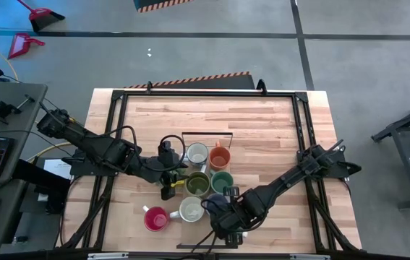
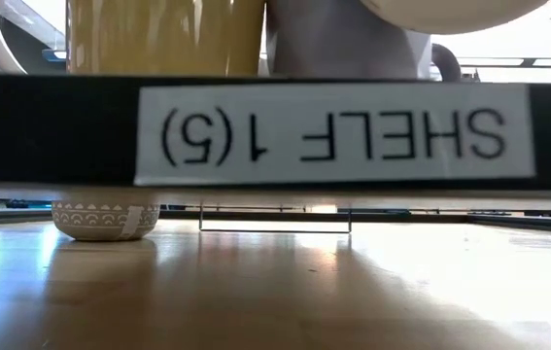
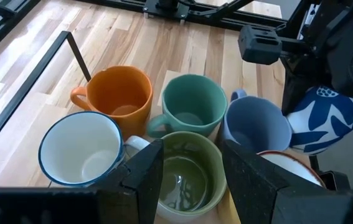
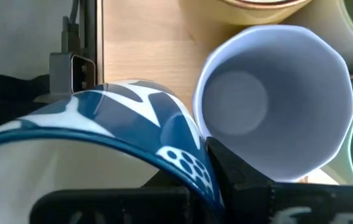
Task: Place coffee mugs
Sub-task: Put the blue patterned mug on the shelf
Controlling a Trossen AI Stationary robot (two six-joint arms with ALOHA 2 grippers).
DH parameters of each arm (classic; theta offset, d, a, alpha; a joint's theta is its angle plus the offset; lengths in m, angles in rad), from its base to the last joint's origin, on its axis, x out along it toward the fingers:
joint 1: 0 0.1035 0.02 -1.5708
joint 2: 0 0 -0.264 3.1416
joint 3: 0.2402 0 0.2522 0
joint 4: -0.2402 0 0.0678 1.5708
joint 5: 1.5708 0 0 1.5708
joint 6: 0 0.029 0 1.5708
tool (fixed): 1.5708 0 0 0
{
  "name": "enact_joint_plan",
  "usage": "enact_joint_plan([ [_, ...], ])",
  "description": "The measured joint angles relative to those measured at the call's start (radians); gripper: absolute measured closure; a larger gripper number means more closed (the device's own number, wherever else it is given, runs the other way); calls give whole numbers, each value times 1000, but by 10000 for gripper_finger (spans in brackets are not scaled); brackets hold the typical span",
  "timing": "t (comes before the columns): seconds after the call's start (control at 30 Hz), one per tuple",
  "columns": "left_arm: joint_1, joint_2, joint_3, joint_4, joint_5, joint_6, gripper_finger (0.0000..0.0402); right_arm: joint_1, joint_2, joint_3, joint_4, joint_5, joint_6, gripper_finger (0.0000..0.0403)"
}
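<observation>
- Even, bright overhead light on the table (image 1: 262,137); shadows soft.
- Low view backlit; glare streaks the wood, near label (image 2: 333,133) blurred.
- Right wrist view's close mugs soft-focused.

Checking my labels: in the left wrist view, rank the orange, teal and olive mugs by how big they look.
1. Olive mug, though it is nearest the camera.
2. Orange mug and teal mug: alike, not ranked.

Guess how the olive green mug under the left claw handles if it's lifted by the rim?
The olive green mug looks like glazed ceramic: probably rigid, fairly heavy for its size, and slick under the left claw. It stands upright, so rolling seems unlikely. It sits tight among the blue-rimmed white mug and teal mug, so a tilted lift may knock them and chip.
</observation>
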Motion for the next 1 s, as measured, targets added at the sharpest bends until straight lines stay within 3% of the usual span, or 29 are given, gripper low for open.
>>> enact_joint_plan([
  [1.0, 0, 0, 0, 0, 9, 26, 248, 2, 10, -8, 27, -57, -52, 403],
])
